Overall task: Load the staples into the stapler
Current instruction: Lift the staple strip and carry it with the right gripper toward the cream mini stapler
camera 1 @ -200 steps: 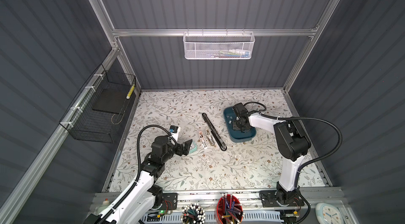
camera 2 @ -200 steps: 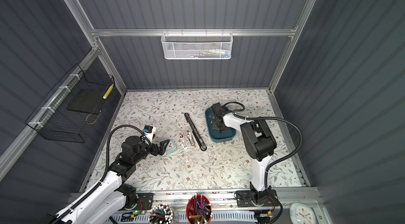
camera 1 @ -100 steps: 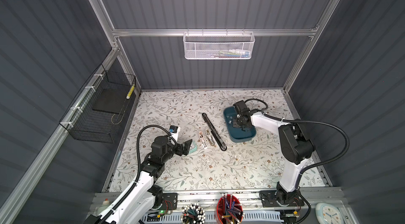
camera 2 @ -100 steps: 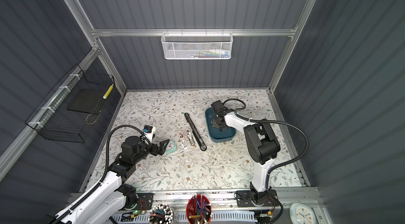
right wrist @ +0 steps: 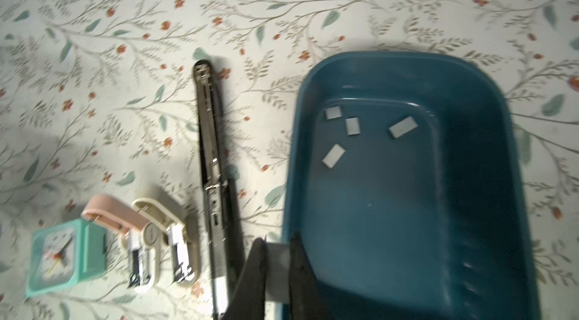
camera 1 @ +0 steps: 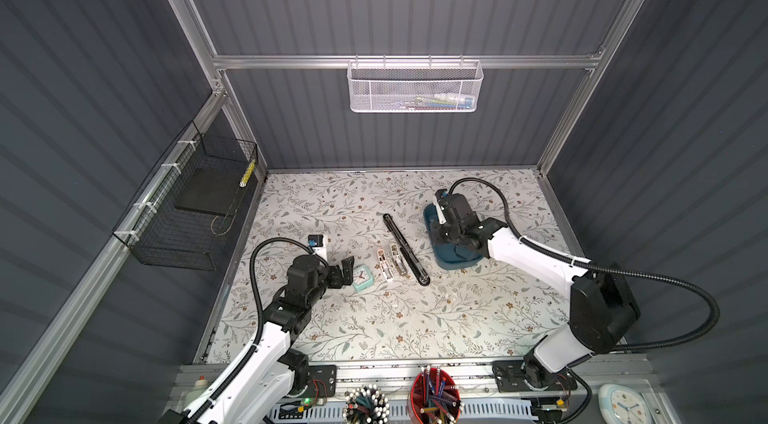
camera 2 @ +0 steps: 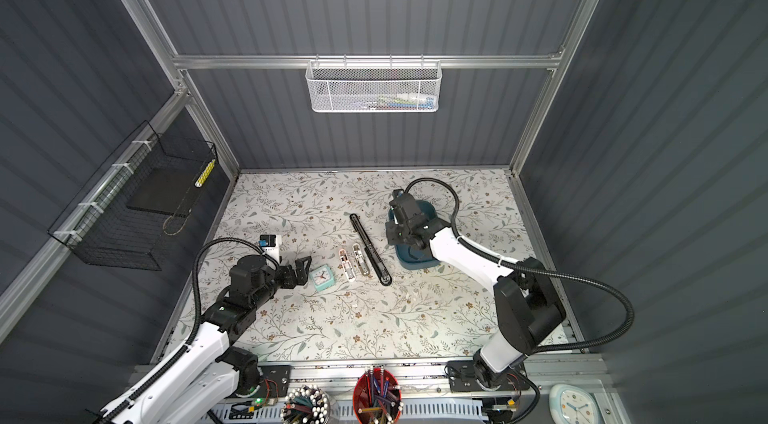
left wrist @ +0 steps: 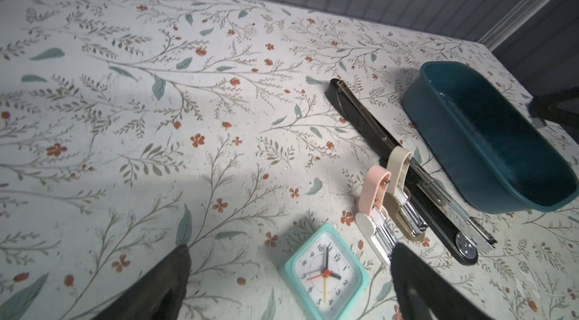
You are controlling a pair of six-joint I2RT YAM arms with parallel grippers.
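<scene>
While a flowered table fills the lower half of both top views, two white-and-black robot arms reach over it from the bottom edge. The right arm stretches from the lower right toward centre right, where its wrist hangs over a teal tray. The left arm rises from the lower left and ends left of centre.

A long black stapler lies opened flat on a diagonal just left of the tray, apart from it. A mint square clock sits further left. Between clock and black stapler lie a beige stapler and a pink stapler, both small, flipped open and side by side.

The left gripper stands spread wide and empty, close beside the clock. The right gripper is pinched tight on a flat grey strip above the tray's left edge. Four loose staples, tiny grey rectangles, lie scattered on the tray floor.
</scene>
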